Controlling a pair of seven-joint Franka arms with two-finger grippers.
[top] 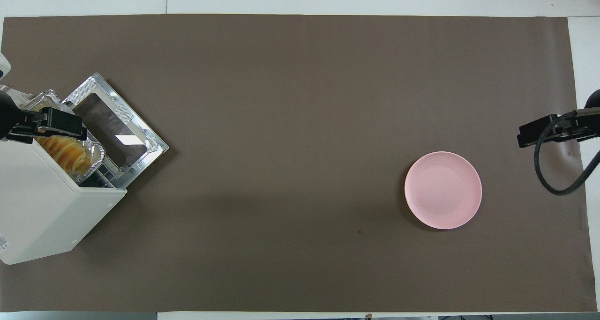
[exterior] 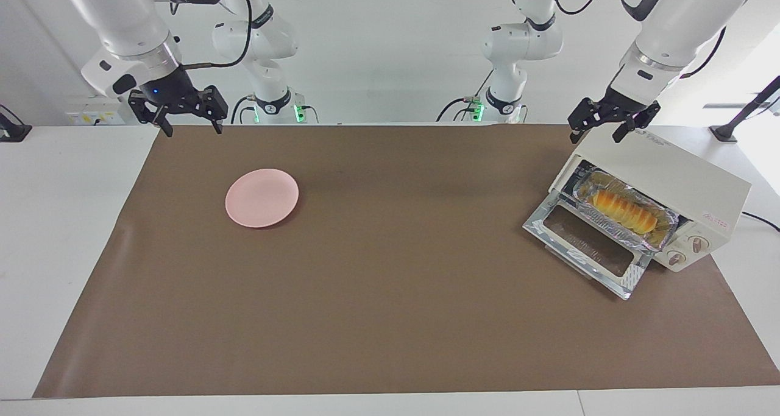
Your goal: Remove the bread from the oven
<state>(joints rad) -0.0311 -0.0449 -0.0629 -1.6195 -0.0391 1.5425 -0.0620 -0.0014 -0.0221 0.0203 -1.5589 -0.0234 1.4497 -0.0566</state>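
Observation:
The cream-white oven (exterior: 676, 172) stands at the left arm's end of the table with its glass door (exterior: 585, 239) dropped open. The golden ridged bread (exterior: 624, 212) lies in a crinkled foil tray (exterior: 667, 230) in the oven's mouth. In the overhead view the bread (top: 65, 153) shows partly under my left gripper (top: 47, 123). My left gripper (exterior: 600, 126) is open and empty, up in the air over the oven's top edge, apart from the bread. My right gripper (exterior: 186, 114) is open and empty, waiting over the mat's edge at the right arm's end.
A round pink plate (exterior: 262, 197) lies on the brown mat (exterior: 390, 294) toward the right arm's end; it also shows in the overhead view (top: 443, 189). The oven (top: 42, 207) and its open door (top: 117, 128) take up the middle of the mat's edge at the left arm's end.

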